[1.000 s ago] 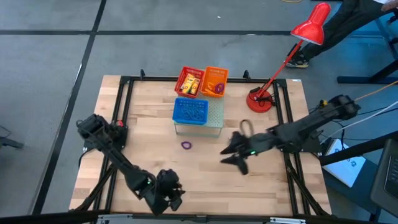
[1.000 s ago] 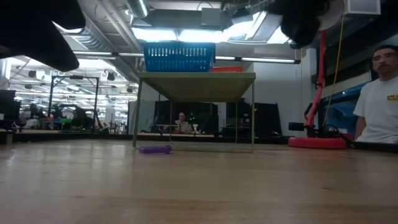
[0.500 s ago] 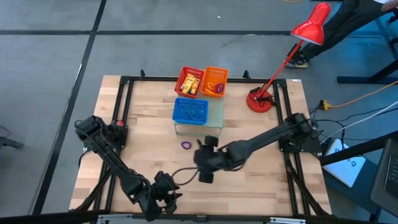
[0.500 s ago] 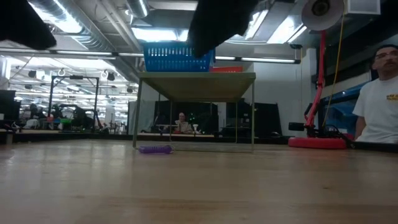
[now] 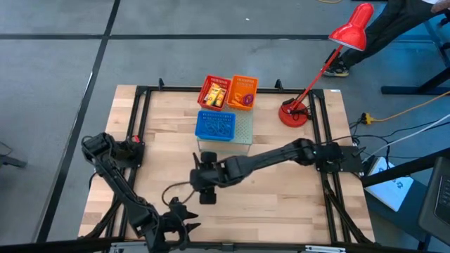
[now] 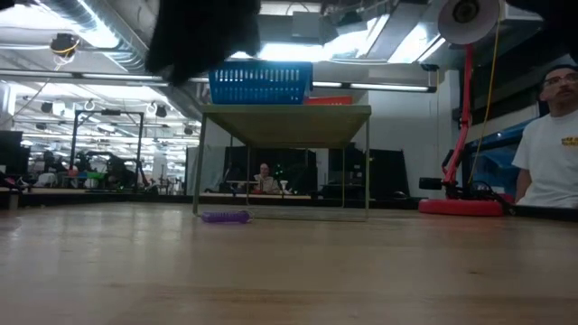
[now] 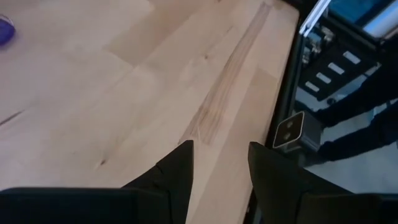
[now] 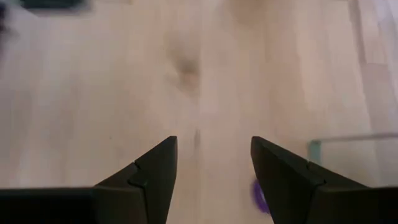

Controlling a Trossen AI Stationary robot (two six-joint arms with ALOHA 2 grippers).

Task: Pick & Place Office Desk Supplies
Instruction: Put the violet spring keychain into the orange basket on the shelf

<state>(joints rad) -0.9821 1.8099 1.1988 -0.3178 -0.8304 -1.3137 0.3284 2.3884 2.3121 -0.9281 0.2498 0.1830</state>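
The right gripper point(image 5: 204, 180), fingers spread and empty, hovered over centre frame; the purple loop point(image 6: 224, 217) lay just beside it

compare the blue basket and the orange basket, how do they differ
The blue basket sits on top of the clear stand, nearer the middle of the table; the orange basket sits farther back, beside the red basket. The blue one looks wider, the orange one squarer. The orange basket holds a purple loop; the blue one's contents blend in and cannot be made out. Both are mesh.
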